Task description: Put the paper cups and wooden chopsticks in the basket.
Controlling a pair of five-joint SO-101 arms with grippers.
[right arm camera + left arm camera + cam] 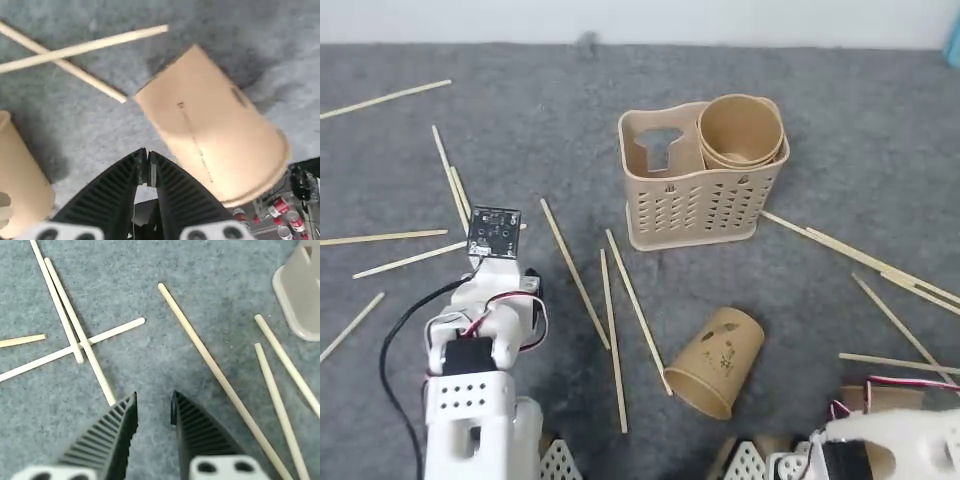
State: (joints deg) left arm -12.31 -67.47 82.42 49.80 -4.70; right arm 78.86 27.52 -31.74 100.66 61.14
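Many chopsticks [575,272] litter grey carpet [840,100] below a pale wall [620,18].

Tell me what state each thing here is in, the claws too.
Basket: upright, cups in one compartment.
Stacked cups: nested, upright, open ends up.
Loose cup: tipped on its side on the mat, outside the basket.
Chopsticks: lying flat, scattered over the mat.
Left claw: open, holding nothing.
Right claw: shut, holding nothing.

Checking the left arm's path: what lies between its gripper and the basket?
Three chopsticks lie between the left gripper and basket, per the left wrist view.
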